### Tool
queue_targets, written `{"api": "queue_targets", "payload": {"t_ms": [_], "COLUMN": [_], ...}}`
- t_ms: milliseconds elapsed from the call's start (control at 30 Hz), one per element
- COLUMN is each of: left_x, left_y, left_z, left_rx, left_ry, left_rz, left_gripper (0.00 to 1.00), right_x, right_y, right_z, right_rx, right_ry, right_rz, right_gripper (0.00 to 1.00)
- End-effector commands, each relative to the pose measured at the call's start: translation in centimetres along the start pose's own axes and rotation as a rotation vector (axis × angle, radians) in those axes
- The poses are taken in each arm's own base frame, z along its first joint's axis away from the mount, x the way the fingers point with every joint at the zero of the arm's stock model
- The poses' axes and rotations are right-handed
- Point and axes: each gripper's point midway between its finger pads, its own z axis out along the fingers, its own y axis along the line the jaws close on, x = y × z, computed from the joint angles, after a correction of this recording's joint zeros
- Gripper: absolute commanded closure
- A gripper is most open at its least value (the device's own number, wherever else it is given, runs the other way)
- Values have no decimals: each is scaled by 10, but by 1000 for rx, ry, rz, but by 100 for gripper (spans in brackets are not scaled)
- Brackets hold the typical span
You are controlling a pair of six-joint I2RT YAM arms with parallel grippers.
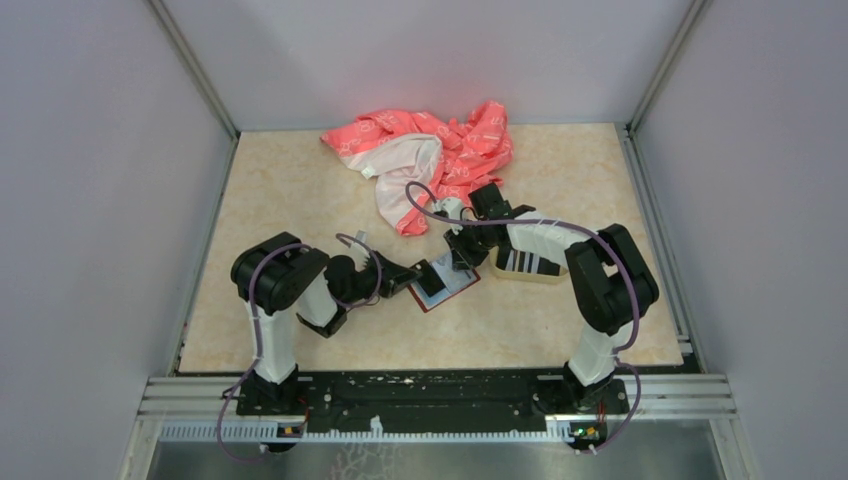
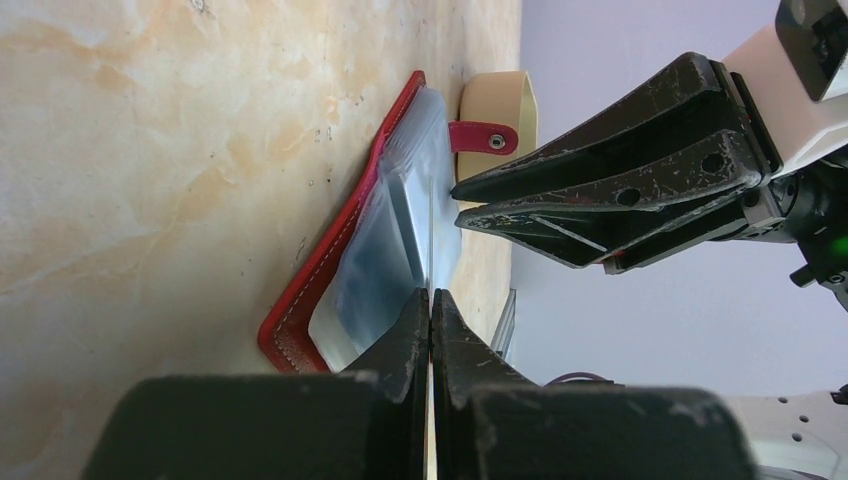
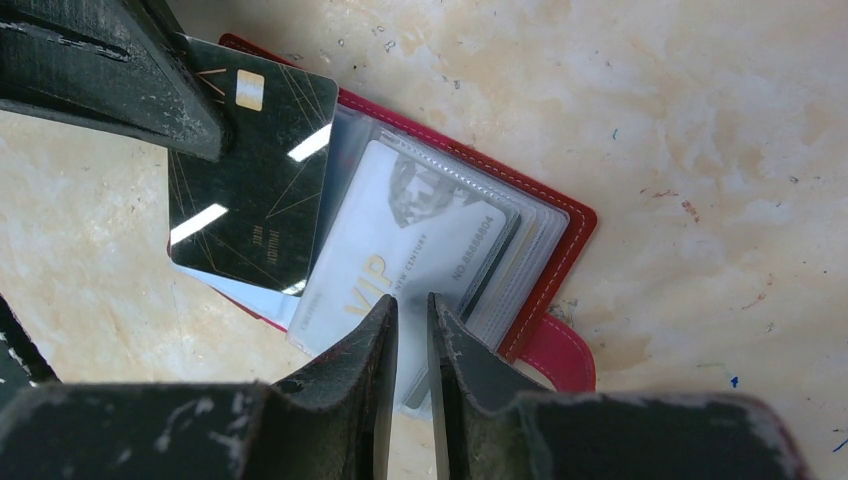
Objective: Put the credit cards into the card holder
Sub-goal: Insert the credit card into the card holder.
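Note:
The card holder lies open on the table, its red cover down and its clear sleeves up. One sleeve shows a pale VIP card. My left gripper is shut on a black credit card with a gold chip. It holds the card nearly flat over the holder's left half, against the sleeves. My right gripper hovers over the sleeves with a narrow gap between its jaws and nothing visibly in it. More striped black credit cards lie in the beige tray.
The oval beige tray stands just right of the holder, close behind its red snap strap. A pink-and-white cloth is bunched at the back of the table. Grey walls close off three sides.

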Motion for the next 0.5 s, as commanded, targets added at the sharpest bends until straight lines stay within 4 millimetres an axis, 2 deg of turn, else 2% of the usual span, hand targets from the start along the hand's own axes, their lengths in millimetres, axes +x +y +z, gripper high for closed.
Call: {"api": "queue_targets", "payload": {"t_ms": [0, 233, 467], "left_x": [-5, -2, -2], "left_y": [-22, -18, -22], "left_z": [-1, -9, -4], "left_rx": [85, 66, 88], "left_ry": [-29, -32, -21], "left_rz": [26, 28, 18], "left_gripper": [100, 100, 100], "right_x": [21, 21, 21], "right_y": [-5, -5, -5], "right_z": [4, 4, 4], "right_rx": [19, 17, 18], "right_ry": [86, 88, 88], "right_rz": [27, 27, 27], "right_gripper": [82, 82, 82]}}
